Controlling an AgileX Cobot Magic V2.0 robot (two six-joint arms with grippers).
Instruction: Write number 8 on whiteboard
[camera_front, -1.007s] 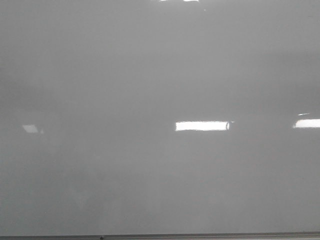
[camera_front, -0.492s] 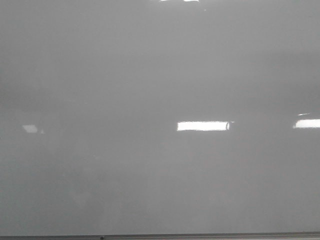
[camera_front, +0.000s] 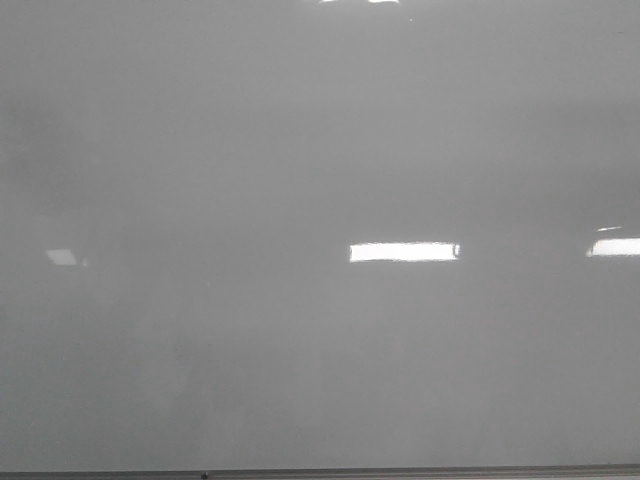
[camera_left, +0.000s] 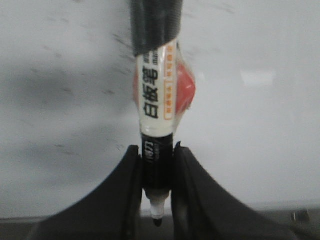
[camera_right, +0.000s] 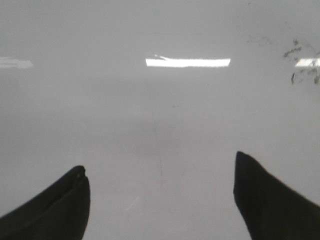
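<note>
The whiteboard (camera_front: 300, 160) fills the front view, glossy pale grey, with a thin grey metal edge along the bottom. No number 8 shows on it in any view. Neither gripper shows in the front view. In the left wrist view my left gripper (camera_left: 156, 152) is shut on a whiteboard marker (camera_left: 158, 100), white-labelled with a black cap end and its tip (camera_left: 157, 219) pointing back between the fingers, above the whiteboard (camera_left: 260, 130). In the right wrist view my right gripper (camera_right: 160, 172) is open and empty over the whiteboard (camera_right: 160, 115).
Bright rectangular glare patches (camera_front: 404, 252) lie on the board. Faint dark smudge marks (camera_right: 300, 62) show on the board in the right wrist view. Small dark specks (camera_left: 117, 40) dot the board in the left wrist view.
The central glare patch shifted slightly right and back again. Nothing else has visibly changed on the board.
</note>
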